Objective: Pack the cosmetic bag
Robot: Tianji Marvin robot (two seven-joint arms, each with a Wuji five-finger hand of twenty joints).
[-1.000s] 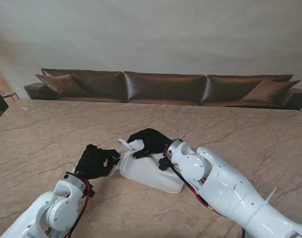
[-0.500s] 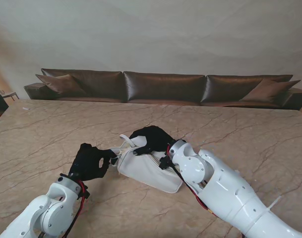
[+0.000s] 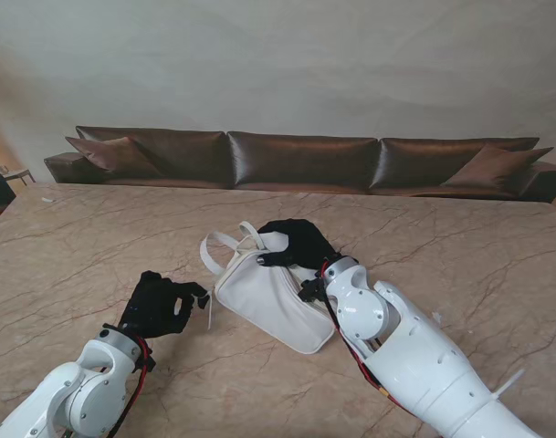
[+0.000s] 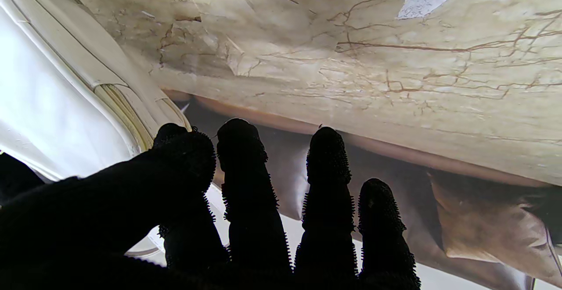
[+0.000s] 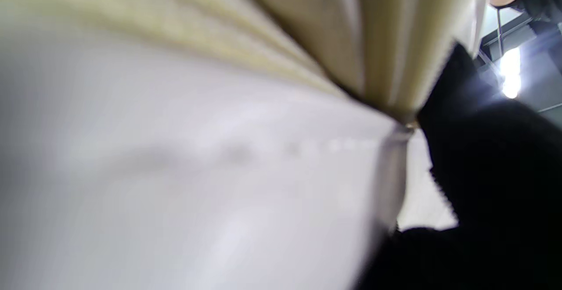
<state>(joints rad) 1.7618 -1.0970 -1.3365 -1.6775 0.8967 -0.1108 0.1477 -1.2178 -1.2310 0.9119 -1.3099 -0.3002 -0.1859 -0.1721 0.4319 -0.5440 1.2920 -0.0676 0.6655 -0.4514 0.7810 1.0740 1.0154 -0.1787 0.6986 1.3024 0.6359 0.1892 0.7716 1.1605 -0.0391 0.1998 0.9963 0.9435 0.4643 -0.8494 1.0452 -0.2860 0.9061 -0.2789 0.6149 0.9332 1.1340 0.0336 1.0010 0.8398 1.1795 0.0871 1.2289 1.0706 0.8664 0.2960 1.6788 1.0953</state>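
The white cosmetics bag [image 3: 268,297] lies tilted on the marble table, its strap loop [image 3: 214,251] sticking out toward the left. My right hand [image 3: 294,245], in a black glove, is shut on the bag's upper edge at its far end. Seen from the right wrist, the bag's white side [image 5: 175,171] and cream edge fill the picture, blurred, beside the right hand [image 5: 491,171]. My left hand [image 3: 157,306] rests left of the bag, apart from it, fingers loosely curled and holding nothing. Past the spread fingers [image 4: 246,193] of the left wrist view are the table and the sofa.
The beige veined marble table [image 3: 460,246] stretches wide on all sides. A long brown leather sofa [image 3: 300,160] with cushions runs along its far edge, against a plain wall. Both white arms rise from the near corners.
My right hand has pulled the bag's top farther from me and tipped it up, so the strap loop shows. My left hand has come off the bag and drawn back toward me.
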